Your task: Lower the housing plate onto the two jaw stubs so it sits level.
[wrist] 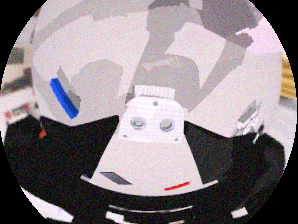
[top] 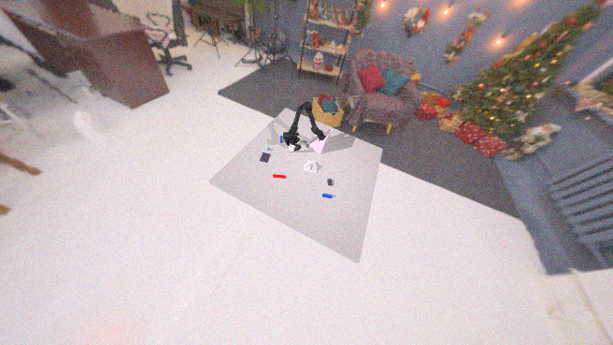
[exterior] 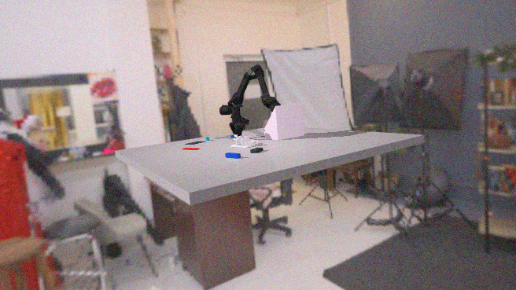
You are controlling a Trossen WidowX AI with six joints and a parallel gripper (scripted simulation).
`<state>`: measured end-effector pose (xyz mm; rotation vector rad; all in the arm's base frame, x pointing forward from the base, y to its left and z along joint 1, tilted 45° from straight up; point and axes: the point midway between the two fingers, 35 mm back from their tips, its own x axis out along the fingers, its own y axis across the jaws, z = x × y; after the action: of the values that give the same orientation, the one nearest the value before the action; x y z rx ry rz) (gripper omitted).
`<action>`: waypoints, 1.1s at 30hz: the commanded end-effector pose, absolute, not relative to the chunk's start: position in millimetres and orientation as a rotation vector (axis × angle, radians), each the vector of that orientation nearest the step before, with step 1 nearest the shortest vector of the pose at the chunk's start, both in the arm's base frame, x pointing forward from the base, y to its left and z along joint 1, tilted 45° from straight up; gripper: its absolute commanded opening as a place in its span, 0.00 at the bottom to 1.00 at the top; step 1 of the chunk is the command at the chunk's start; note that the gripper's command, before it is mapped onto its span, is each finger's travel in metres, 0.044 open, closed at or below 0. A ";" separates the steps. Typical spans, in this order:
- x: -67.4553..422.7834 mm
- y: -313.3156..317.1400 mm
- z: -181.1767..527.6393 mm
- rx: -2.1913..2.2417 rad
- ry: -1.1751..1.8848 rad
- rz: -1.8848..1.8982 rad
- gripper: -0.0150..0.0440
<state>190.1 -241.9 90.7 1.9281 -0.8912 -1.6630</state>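
Above the white plate (wrist: 154, 120), the claw (top: 293, 148) (exterior: 237, 133) (wrist: 150, 121) gapes wide, holding nothing.

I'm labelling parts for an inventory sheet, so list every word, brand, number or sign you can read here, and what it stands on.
No text can be read in any view.
White plate: holes, no lettering visible.
Book spines on the shelf rack: too small and blurred to read.

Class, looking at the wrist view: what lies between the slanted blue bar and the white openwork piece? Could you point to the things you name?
The white plate with two round fittings (top: 292, 149) (wrist: 154, 113) lies between the blue bar (top: 281, 139) (exterior: 233, 136) (wrist: 64, 98) and the openwork piece (top: 310, 166) (exterior: 241, 141) (wrist: 247, 115); the wrist view shows this.
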 end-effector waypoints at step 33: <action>191.7 -227.3 104.6 1.932 -0.888 -1.666 0.85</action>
<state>189.5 -231.3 95.3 1.9244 -0.8752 -1.6816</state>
